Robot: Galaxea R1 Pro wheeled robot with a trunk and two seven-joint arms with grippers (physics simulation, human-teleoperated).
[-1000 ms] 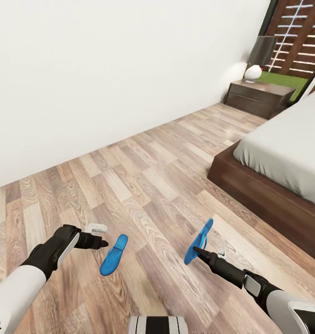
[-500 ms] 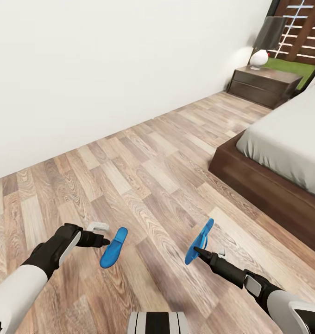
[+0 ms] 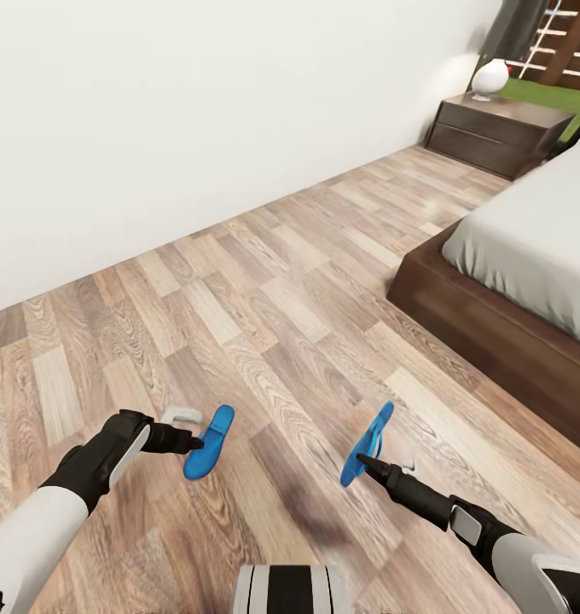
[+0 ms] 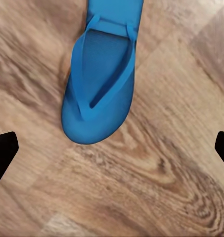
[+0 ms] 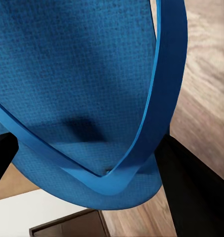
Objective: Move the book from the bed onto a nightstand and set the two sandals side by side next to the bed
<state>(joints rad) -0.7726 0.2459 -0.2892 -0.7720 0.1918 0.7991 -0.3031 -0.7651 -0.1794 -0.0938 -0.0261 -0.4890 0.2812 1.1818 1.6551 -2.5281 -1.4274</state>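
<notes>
Right gripper point(image 3: 359, 459) clamps one bright blue flip-flop sandal point(image 3: 367, 443), held tilted above the wood-plank floor point(image 3: 264, 307). Left gripper point(image 3: 190, 431) jaws spread wide, second blue flip-flop sandal point(image 3: 210, 441) flat on floor just beside. Dark-framed bed point(image 3: 495, 333) right; dark brown nightstand point(image 3: 492, 134) far. No readable writing.

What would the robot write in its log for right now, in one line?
left claw: open, by left sandal on floor | right claw: holding right sandal, lifted | bed: ahead on the right | nightstand: far corner
</notes>
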